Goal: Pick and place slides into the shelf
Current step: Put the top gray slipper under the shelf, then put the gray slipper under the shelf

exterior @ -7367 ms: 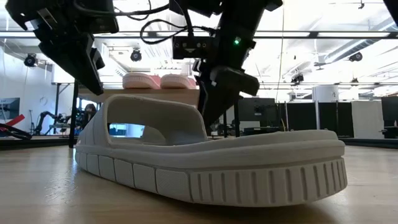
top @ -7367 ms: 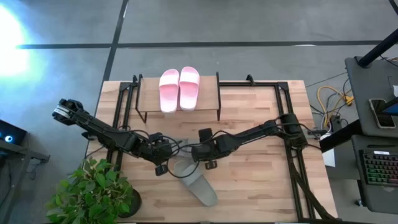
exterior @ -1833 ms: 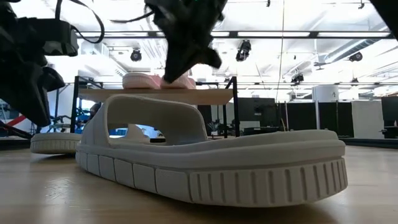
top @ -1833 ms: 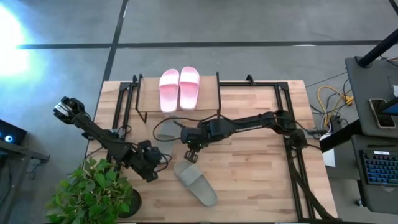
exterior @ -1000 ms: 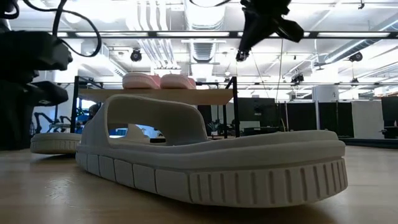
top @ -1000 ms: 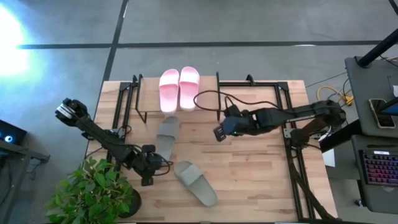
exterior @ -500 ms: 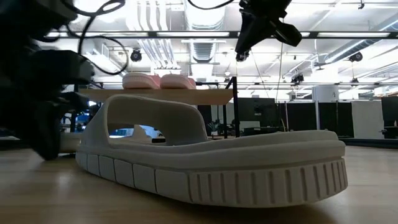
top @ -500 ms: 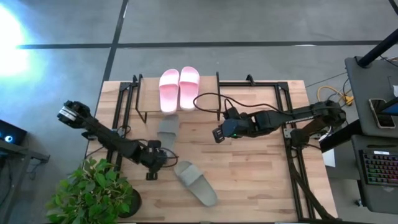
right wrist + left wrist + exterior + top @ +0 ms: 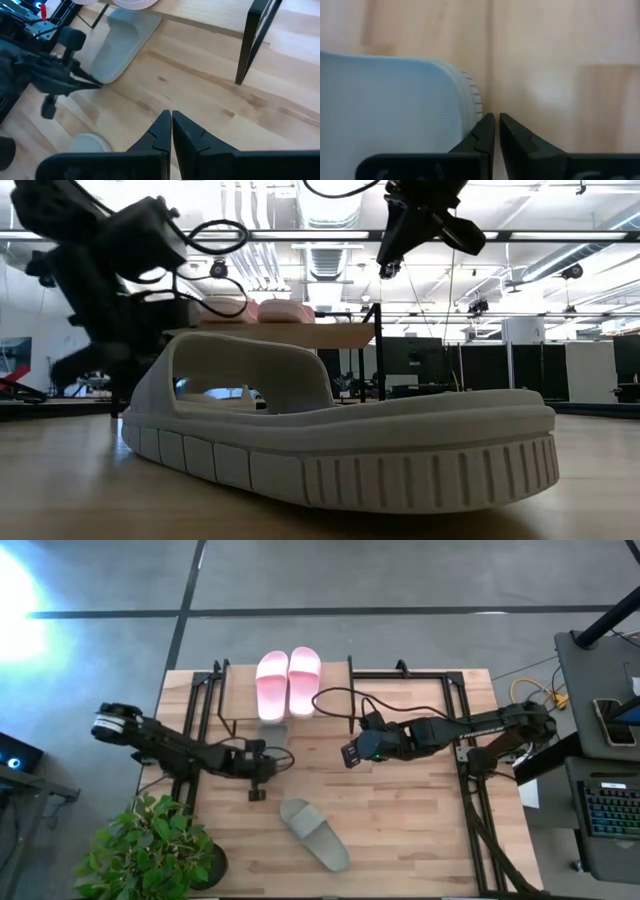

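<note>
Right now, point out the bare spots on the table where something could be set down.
Bare wood lies right of the shelf, beyond the right gripper, and right of the near grey slide. It is crowded left of centre: left gripper at the other grey slide, below the pink slides.

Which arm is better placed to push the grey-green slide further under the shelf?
Left. Its gripper, fingers shut, sits at the heel of the grey-green slide lying partly under the shelf. The right gripper hangs off to the side.
</note>
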